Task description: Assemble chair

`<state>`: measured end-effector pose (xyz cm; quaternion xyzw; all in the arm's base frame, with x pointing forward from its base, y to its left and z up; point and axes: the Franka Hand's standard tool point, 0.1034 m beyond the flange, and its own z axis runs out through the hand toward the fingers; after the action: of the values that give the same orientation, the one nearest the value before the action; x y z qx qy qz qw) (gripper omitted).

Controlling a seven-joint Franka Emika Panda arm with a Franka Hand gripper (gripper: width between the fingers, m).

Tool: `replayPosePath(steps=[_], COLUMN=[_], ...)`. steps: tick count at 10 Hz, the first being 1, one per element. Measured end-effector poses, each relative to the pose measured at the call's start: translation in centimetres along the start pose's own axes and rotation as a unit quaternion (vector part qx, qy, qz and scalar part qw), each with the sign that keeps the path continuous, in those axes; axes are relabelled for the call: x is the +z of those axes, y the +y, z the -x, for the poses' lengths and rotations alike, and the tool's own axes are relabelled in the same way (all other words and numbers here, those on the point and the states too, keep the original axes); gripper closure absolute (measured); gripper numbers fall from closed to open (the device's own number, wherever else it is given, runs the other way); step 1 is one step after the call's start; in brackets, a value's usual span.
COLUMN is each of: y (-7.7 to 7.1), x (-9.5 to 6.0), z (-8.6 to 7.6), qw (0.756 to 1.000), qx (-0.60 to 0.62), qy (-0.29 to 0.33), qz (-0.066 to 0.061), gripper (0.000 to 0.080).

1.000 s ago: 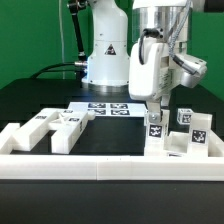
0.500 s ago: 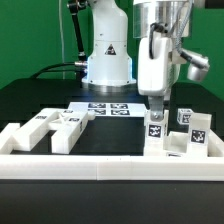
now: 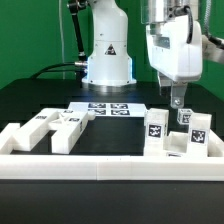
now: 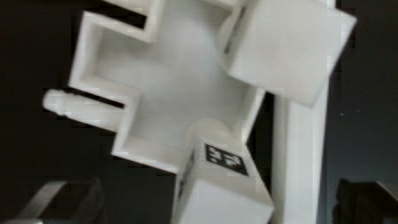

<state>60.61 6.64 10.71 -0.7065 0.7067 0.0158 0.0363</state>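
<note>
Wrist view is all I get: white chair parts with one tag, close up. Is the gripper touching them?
Observer: It doesn't look like it. In the exterior view the gripper hangs above the tagged parts at that view's right, with a small gap showing.
Operator: Are there other parts elsewhere?
Observer: Yes, more loose parts lie at the exterior view's left, behind the front rail.
Operator: What lies between the two groups?
Observer: The marker board, flat on the table, a little farther back.
</note>
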Motion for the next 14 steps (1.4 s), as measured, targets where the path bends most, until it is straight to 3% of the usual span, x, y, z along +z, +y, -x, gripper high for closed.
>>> replayPosePath(steps=[1,6,8,10,14], y=[-0.3,-0.2,0.0,0.1,0.1], x=[0.0,0.1,-0.3,-0.7,-0.6], z=[0.0,0.0,-0.3,-1.4,-1.5], qw=[1.0,1.0,0.996,0.984,0.983], qx=[-0.004,-0.004,-0.085,-0.176,-0.185], qy=[0.001,0.001,-0.002,-0.012,-0.012], qz=[-0.005,-0.004,-0.001,-0.007,-0.007], gripper=[0.015,0.015,0.015,0.015,0.015])
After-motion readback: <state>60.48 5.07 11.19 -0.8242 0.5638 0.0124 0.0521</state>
